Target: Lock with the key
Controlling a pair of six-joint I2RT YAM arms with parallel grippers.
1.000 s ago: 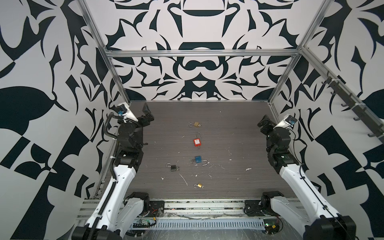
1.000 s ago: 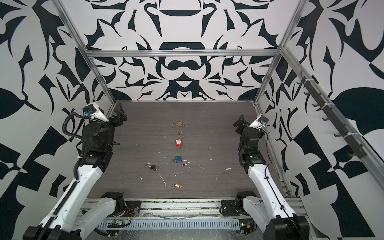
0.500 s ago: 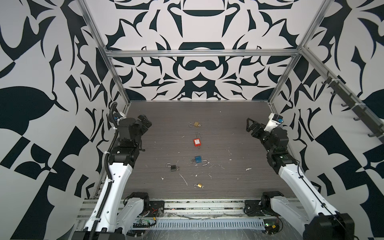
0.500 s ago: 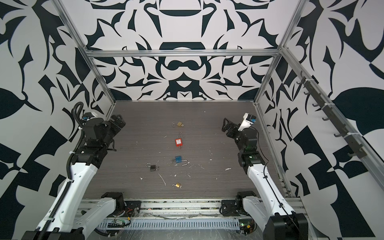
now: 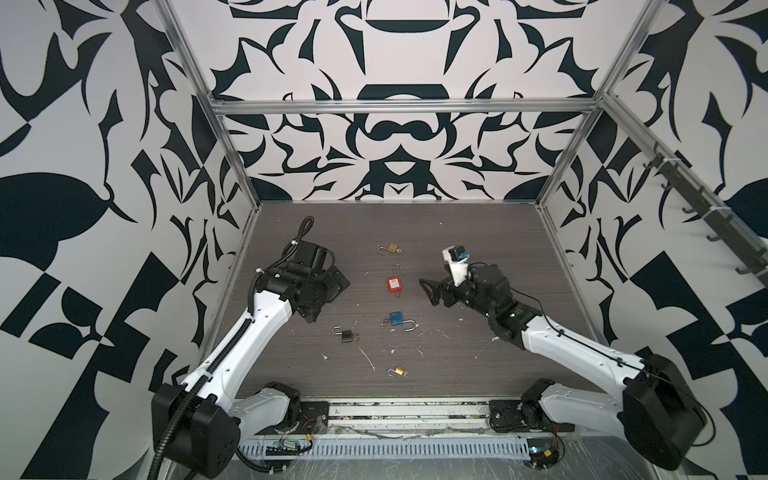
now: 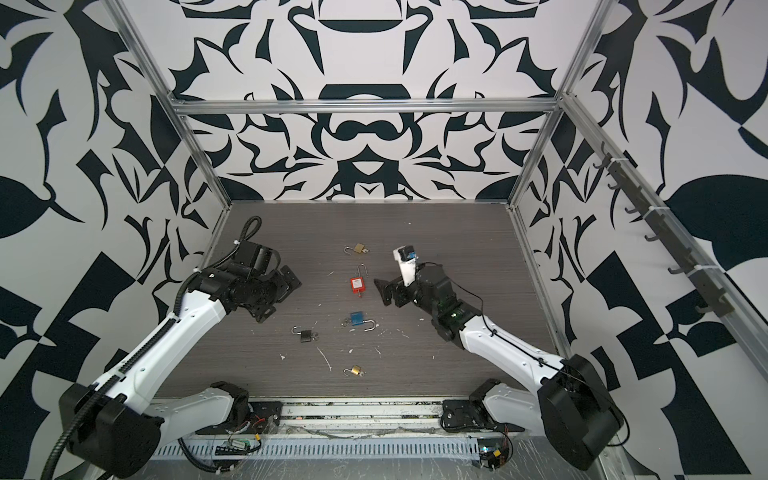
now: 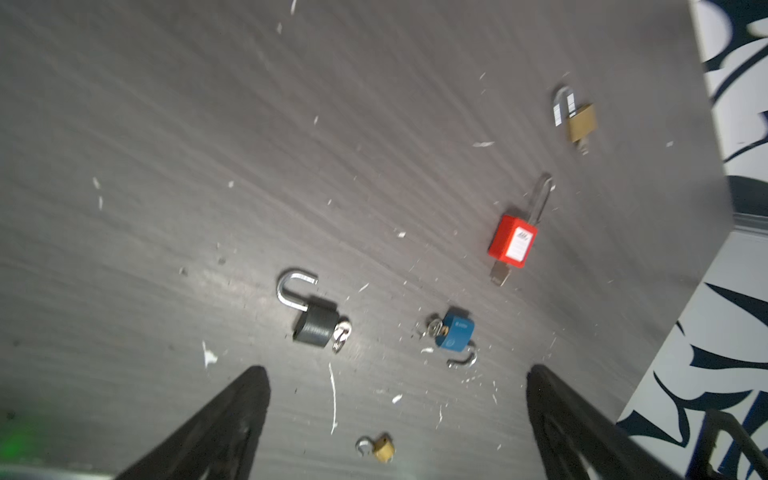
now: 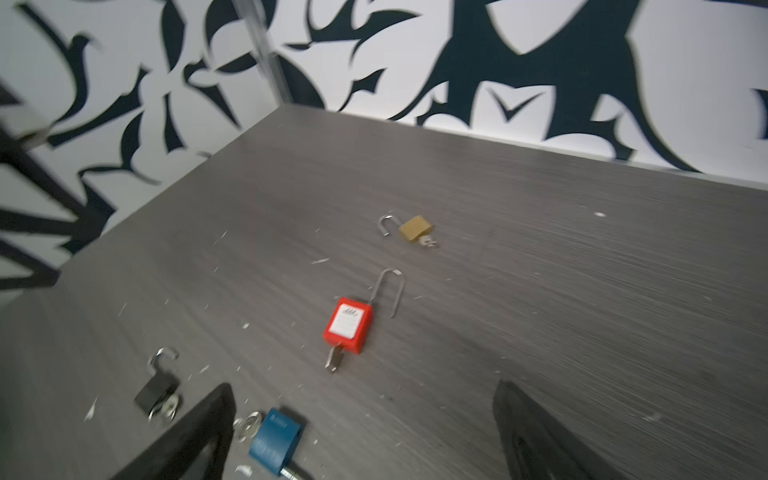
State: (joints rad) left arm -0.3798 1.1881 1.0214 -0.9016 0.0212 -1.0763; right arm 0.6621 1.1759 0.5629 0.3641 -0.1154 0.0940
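Note:
Several padlocks lie on the dark table, each with its shackle open and a key in its body: a brass one, a red one, a blue one, a black one and a small brass one. The red padlock's key sticks out of its base. My left gripper hangs open above the table, left of the locks. Just right of the red padlock, my right gripper is open and empty.
Patterned walls with aluminium posts close in the table on three sides. White scraps litter the surface around the locks. A rail with hooks runs along the right wall.
Both arms have swung away from the side walls, down and inward toward the row of padlocks. Both grippers stay open and empty.

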